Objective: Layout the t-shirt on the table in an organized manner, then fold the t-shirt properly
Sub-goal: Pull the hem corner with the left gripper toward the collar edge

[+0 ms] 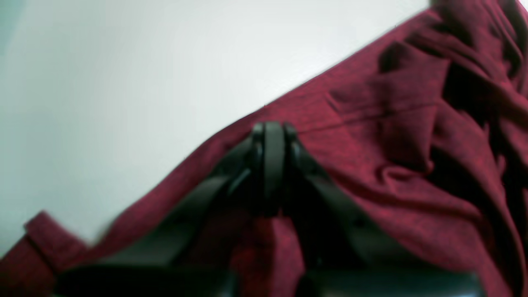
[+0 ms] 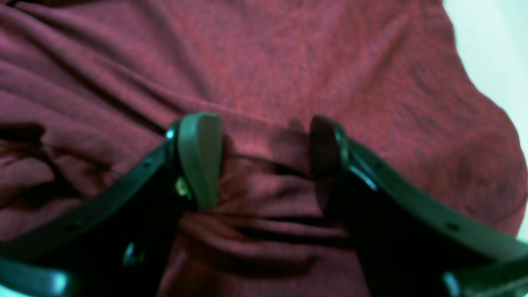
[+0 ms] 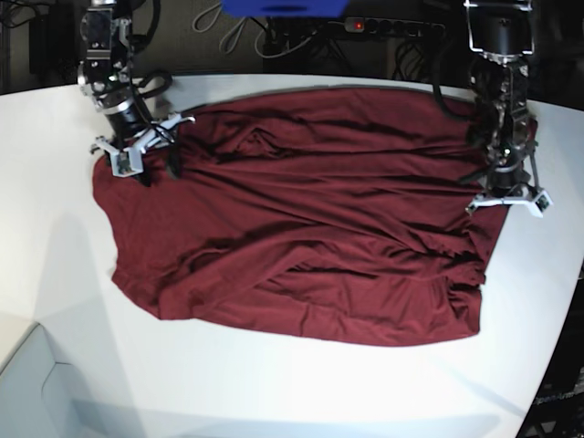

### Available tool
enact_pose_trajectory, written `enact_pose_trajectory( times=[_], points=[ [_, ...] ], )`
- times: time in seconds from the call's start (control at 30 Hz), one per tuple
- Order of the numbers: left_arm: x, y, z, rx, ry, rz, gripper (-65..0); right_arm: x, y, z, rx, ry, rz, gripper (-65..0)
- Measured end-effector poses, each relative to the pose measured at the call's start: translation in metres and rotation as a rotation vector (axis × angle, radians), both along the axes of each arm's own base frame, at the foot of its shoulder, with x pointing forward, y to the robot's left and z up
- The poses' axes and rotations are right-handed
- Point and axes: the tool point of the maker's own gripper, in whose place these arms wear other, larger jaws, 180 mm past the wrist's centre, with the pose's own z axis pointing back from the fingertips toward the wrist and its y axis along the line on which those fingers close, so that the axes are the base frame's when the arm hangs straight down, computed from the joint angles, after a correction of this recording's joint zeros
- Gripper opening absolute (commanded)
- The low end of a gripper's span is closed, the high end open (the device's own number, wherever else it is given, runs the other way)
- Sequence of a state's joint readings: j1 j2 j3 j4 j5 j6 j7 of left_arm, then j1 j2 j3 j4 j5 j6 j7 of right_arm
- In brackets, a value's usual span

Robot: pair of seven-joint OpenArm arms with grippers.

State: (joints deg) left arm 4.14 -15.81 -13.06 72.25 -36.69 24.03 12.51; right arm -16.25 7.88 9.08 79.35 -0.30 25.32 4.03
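Observation:
The dark maroon t-shirt lies spread and wrinkled across the white table. My left gripper is at the shirt's right edge in the base view. In the left wrist view this gripper is shut, with t-shirt cloth bunched up between its fingers, beside bare table. My right gripper is at the shirt's far left corner. Seen from the right wrist, that gripper stands open, its fingers astride a raised fold of the t-shirt; a strip of table shows beyond.
A power strip and cables lie behind the table's far edge, with a blue object at the top. The table's curved edge runs down the right side. White tabletop surrounds the shirt at the front and left.

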Motion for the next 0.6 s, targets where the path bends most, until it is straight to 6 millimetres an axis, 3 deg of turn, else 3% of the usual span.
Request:
enact_pose_trajectory(
  times=[0.33,0.47,0.6],
  points=[
    [-0.032,0.021,0.004,0.001,0.007,0.066,-64.9,-0.016,0.002,0.001,-0.016,0.018,0.013,-30.8],
    [-0.027,0.019,0.015,-0.006,-0.022,0.067,-64.7,-0.016,0.002,0.001,-0.016,0.018,0.012,-30.8],
    [-0.005,0.012,0.051,0.010,-0.126,0.040,-64.6,-0.016,0.002,0.001,-0.016,0.018,0.012,-30.9]
  ],
)
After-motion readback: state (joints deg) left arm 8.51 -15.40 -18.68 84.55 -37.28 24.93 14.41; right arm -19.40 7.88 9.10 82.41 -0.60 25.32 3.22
